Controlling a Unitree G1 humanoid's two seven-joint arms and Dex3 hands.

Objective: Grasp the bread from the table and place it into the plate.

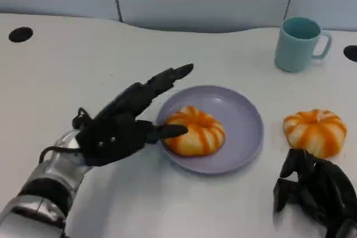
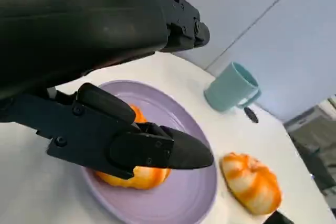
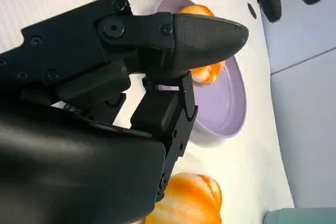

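Right hand [image 1: 315,190]: nearest, low on the white worktop [image 1: 67,65], fingers curled downward, holding nothing. Bread [image 1: 315,131]: orange-striped ring, just beyond that hand, on the worktop beside the plate [image 1: 245,121]. Likely light, soft, easily crushed; best taken gently across its outer sides. Left hand [image 1: 125,124]: fingers spread, empty, at the plate's near-left rim. Second bread [image 1: 195,131]: lying in the plate. Teal mug [image 1: 300,43]: farthest.

- Your right hand [image 1: 315,193] sits just beside the loose bread [image 1: 315,131]; bare table [image 1: 139,204] lies between them and the plate [image 1: 242,137].
- 1 bread [image 1: 195,131] fills the plate's left half.
- The mug [image 1: 298,44] stands well behind.
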